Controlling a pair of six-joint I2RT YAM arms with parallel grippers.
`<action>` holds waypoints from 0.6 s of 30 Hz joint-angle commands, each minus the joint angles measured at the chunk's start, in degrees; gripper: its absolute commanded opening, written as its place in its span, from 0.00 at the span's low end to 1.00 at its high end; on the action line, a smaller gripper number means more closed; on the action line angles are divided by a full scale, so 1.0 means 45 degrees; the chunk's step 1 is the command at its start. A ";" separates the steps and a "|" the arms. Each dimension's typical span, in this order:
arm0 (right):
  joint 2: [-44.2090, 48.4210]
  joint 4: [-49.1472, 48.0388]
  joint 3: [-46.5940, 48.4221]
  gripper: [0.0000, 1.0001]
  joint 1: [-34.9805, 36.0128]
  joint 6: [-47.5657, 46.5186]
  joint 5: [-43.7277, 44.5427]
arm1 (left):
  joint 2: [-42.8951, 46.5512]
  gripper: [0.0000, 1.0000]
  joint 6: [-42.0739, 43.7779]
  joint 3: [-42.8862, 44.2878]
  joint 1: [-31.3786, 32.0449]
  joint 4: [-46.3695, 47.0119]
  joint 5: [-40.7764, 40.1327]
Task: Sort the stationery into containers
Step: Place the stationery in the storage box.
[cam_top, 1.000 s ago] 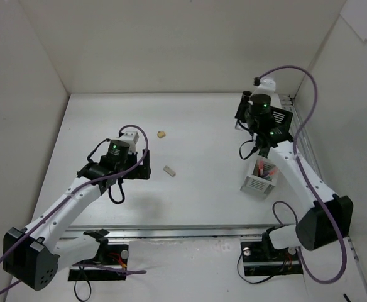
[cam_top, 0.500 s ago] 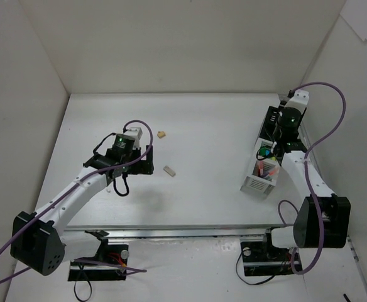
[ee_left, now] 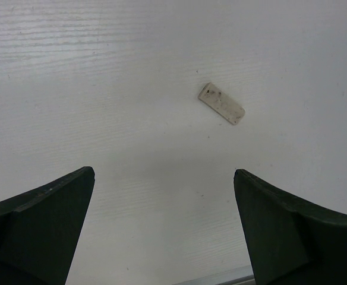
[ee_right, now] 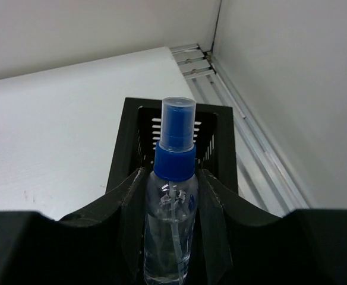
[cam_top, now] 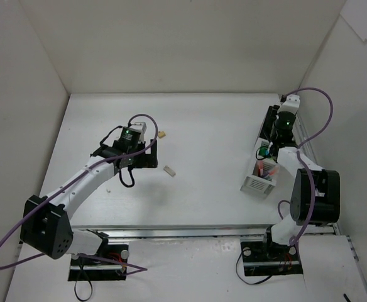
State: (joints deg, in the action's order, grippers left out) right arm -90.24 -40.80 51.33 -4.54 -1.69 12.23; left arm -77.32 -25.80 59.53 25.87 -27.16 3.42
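Bright, even overhead light leaves soft, faint shadows on the white table (cam_top: 202,126); focus stays crisp.

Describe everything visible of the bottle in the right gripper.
The bottle is clear plastic with a blue collar and a translucent blue cap; a thin tube and clear liquid show inside. The right gripper is shut on its body just below the collar. Its cap points at the black compartment; whether it is inside, I cannot tell.

Reaches farther across the counter (cam_top: 202,126) with the left end effector (ee_left: 163,172), drawing nearer the pale eraser (ee_left: 221,103). Swings the right end effector (ee_right: 171,173) rightward, bringing the spray bottle (ee_right: 174,154) from beside the black section (ee_right: 129,133) of the organizer (cam_top: 259,184) to over that end.
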 commanded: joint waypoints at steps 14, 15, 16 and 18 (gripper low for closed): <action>0.5085 -0.0218 -0.1038 0.83 0.0966 -0.0106 -0.2619 | -0.0455 1.00 0.0323 0.1498 -0.0844 0.0488 0.0430; 0.5401 0.1548 -0.0726 0.85 0.1665 -0.0382 -0.3258 | -0.0455 0.99 0.0382 0.1518 -0.1001 0.0507 0.0567; 0.5597 0.2339 -0.0047 0.89 0.1865 -0.0424 -0.4134 | -0.0513 1.00 0.0537 0.1595 -0.1389 0.0546 0.0858; 0.5950 0.4405 0.0776 0.98 0.2662 -0.0560 -0.5077 | -0.0843 0.99 0.0772 0.2081 -0.1684 0.0430 0.0997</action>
State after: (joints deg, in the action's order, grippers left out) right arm -66.37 -31.70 48.23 3.11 -1.43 -0.91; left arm -80.71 -24.45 63.57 20.49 -27.11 5.82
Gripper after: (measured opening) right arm 0.955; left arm 0.996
